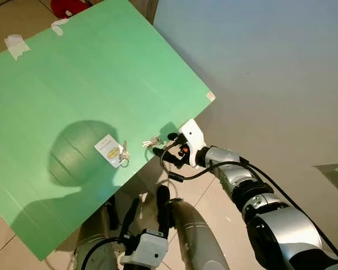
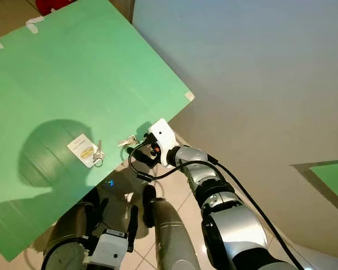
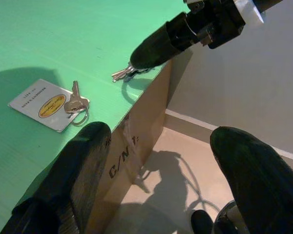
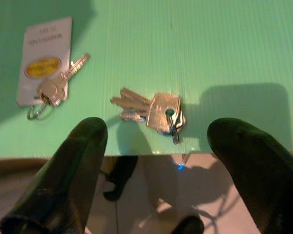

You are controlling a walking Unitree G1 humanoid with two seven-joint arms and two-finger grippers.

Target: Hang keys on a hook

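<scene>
On green board (image 1: 90,73): one key bunch (image 4: 151,113), one tagged key (image 4: 51,73); both jaws spread.

Keys (image 4: 151,113) lie at board (image 1: 101,73) edge, seemingly right of tagged key (image 4: 46,66).

Silver jointed arms (image 1: 270,214), white wrist housings, black cables, thick black fingers (image 4: 73,170)
</scene>
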